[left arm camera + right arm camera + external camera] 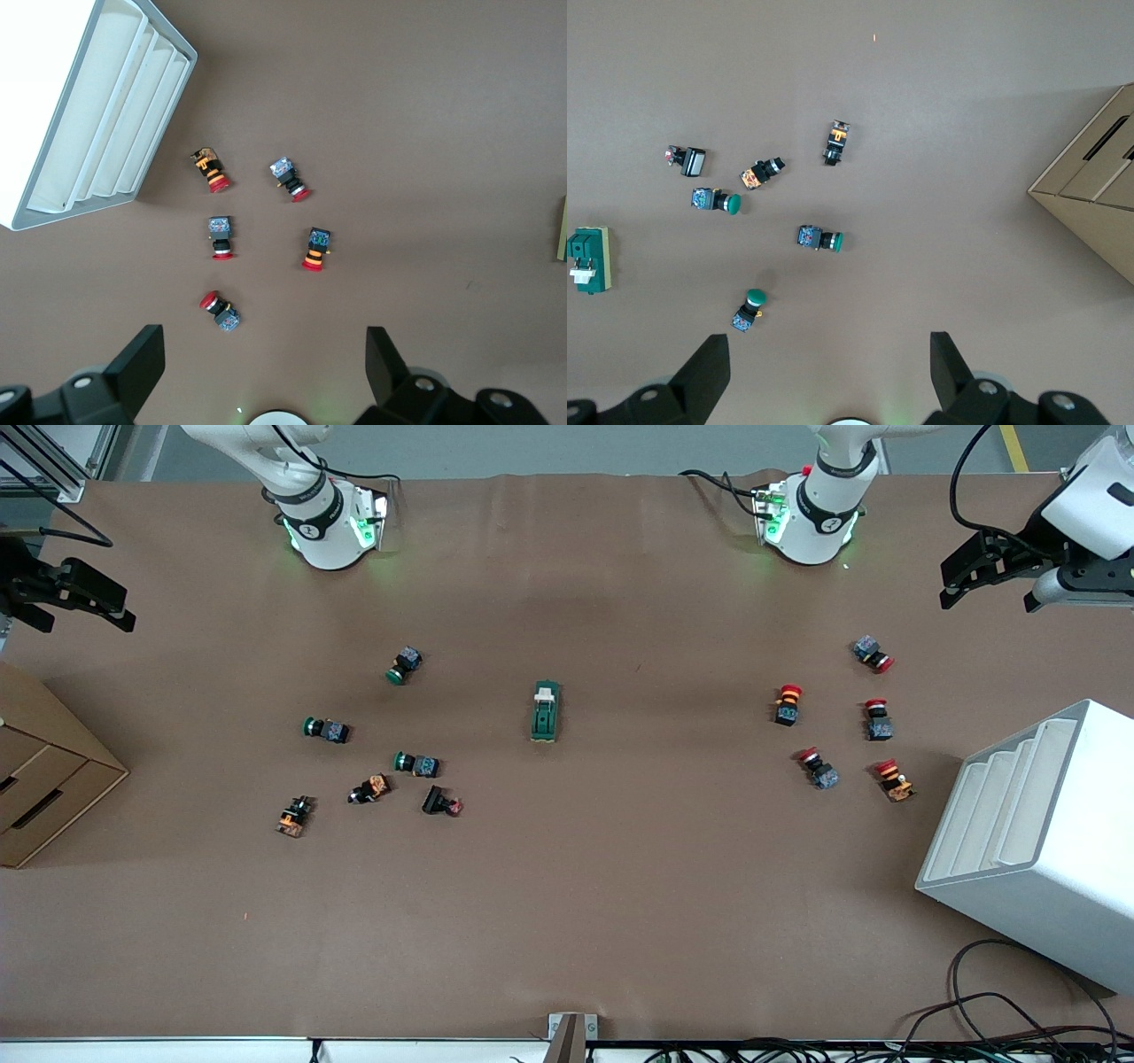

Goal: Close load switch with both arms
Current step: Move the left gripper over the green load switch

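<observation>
— How far along is the switch job?

— Not begun, as far as I can judge. Nearest the front camera the brown counter [567,921] carries nothing of the task. Farther up, the load switch [545,711] lies alone mid-counter, dark green with its cream lever piece at the end toward the arms' bases, and nothing touches it.

— What's around it?

— The green push buttons [414,763] are scattered toward the right arm's end, the red push buttons [788,704] toward the left arm's end, both groups well apart from the switch. A white stepped rack [1028,841] and a cardboard box [44,779] sit at the two ends.

— And the arms?

— Both wait high at the counter's edges. The left gripper [997,576] hangs over the counter edge above the red buttons, fingers [137,363] spread wide and holding nothing. The right gripper [75,598] hangs over the box end, fingers [709,372] equally wide and empty.

— Is the lever open?

— Too small to tell for certain. By my reading everything is left: both approaches, bracing the body, pressing the lever.
</observation>
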{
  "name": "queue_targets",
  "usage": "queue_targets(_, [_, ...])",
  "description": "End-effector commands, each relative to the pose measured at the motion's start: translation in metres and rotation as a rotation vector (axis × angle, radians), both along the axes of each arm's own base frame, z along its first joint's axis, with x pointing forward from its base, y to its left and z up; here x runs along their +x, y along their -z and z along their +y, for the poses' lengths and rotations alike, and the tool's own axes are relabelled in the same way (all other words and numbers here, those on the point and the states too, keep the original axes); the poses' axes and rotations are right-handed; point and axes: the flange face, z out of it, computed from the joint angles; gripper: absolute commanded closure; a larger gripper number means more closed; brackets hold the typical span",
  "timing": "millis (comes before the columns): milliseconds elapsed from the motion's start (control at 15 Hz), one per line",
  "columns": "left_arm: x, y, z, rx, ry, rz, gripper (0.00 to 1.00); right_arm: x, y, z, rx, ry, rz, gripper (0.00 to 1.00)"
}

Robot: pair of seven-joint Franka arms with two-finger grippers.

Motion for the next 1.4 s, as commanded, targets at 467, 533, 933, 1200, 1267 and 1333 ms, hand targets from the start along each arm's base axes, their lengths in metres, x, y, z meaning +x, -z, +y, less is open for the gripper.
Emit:
queue_targets(467, [0.005, -0.015, -0.028, 0.012, 0.052, -0.034, 0.0, -0.005, -0.003, 0.003, 0.008, -0.012, -0.012, 0.0])
queue_targets(533, [0.004, -0.014, -0.038, 0.01, 0.066, -0.031, 0.0, -0.006, -0.003, 0.003, 0.008, -0.012, -0.012, 0.0])
queue_targets(933, [-0.014, -0.004, -0.139, 0.003, 0.02, -0.047, 0.0, -0.005, -0.005, 0.004, 0.008, -0.012, -0.019, 0.0])
queue_targets(1200, [-0.032, 0.019, -0.226, -0.021, 0.022, -0.054, 0.0, -0.003, -0.006, 0.002, 0.003, -0.001, -0.021, 0.0])
queue_targets(1267, [-0.037, 0.027, -0.25, -0.031, 0.02, -0.059, 0.0, -0.001, -0.006, 0.002, -0.001, -0.002, -0.022, 0.0])
queue_targets(1333, [-0.044, 0.035, -0.274, -0.04, 0.022, -0.064, 0.0, 0.001, -0.005, 0.001, -0.001, -0.001, -0.022, 0.0])
